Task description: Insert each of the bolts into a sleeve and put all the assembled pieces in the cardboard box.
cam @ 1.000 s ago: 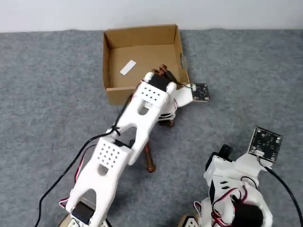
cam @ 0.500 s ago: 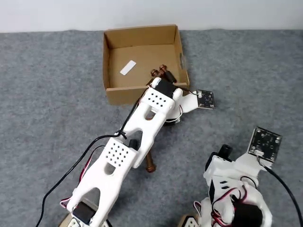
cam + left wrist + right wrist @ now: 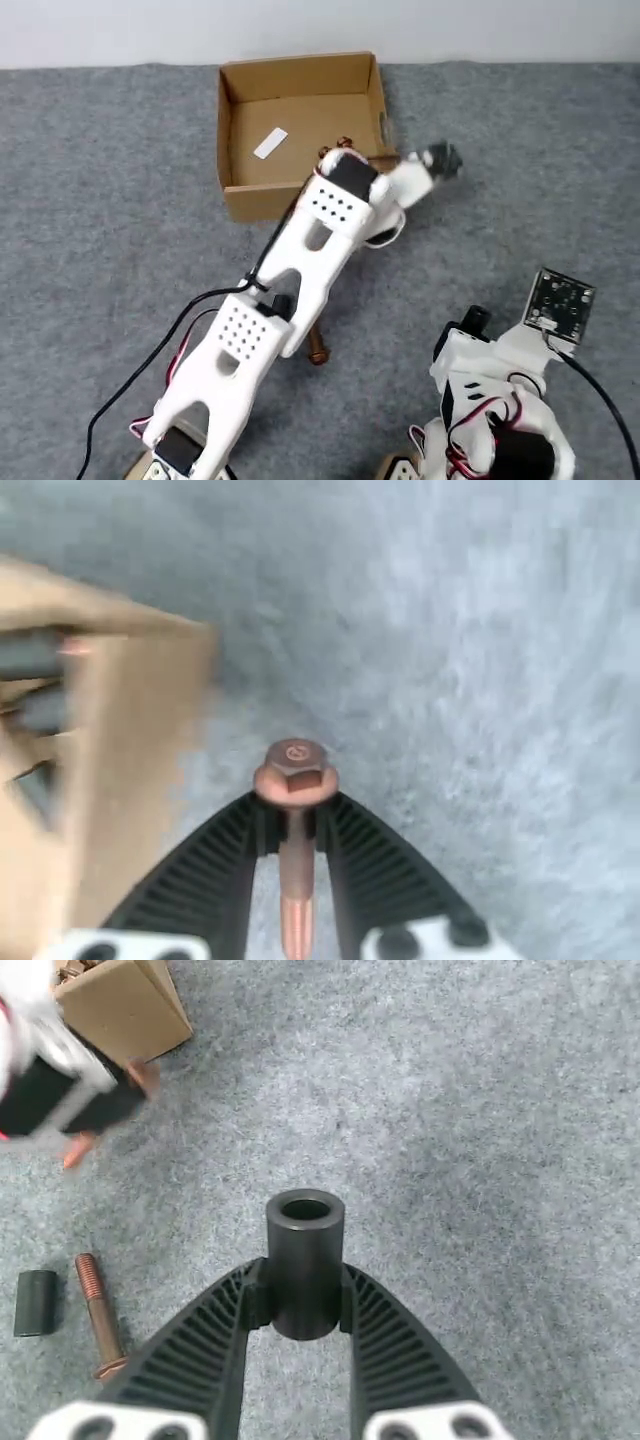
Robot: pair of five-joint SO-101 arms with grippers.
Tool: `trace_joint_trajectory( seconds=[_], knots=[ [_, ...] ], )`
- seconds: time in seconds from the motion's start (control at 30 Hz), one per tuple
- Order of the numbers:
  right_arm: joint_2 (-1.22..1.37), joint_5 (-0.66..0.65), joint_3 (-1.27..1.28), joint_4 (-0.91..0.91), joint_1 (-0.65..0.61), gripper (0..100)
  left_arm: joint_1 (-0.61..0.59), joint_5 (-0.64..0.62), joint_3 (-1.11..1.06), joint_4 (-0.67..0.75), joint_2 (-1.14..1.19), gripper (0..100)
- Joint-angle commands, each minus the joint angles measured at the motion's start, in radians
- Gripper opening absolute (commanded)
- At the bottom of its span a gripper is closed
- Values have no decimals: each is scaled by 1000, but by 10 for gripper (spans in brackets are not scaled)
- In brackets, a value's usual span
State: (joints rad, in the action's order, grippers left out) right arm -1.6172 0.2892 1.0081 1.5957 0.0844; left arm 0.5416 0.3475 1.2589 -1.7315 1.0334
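Here we have the left gripper (image 3: pixel 297 818) pinching a copper bolt (image 3: pixel 296 776) just under its head, beside a corner of the cardboard box (image 3: pixel 300 62). The right gripper (image 3: pixel 305 1305), well apart from it, clamps a black sleeve (image 3: pixel 305 1250) upright with its bore open. We should line the bolt's shank up with that bore before pushing, and go slowly, since a tilted tip would likely catch the rim. A spare bolt (image 3: pixel 98 1312) and spare sleeve (image 3: pixel 37 1303) lie on the carpet (image 3: pixel 480 1110).

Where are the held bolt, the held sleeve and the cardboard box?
bolt (image 3: pixel 296 773): left wrist view, hex head.
sleeve (image 3: pixel 304 1272): right wrist view, outer wall.
cardboard box (image 3: pixel 305 122): high view, bare floor.
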Motion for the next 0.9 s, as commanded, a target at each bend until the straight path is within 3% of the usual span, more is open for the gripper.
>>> trace_joint_trajectory(
  seconds=[0.0,0.13,0.3,0.43,0.67,0.87],
  knots=[
    [-5,-11,-12,-21,5,8,12,-176,24,-25,-209,5],
    [-5,-12,-21,-16,5,8,11,-278,-159,-26,-400,5],
    [-5,-12,-69,31,12,8,23,-338,-596,-21,-723,5],
    [-5,-11,-72,33,12,8,2,-534,-897,0,-971,5],
    [-5,-25,-64,-81,-1,8,-61,-624,-1336,183,-1370,4],
    [-5,-29,-11,-160,-125,8,-61,-775,-1698,381,-1682,4]
  ],
)
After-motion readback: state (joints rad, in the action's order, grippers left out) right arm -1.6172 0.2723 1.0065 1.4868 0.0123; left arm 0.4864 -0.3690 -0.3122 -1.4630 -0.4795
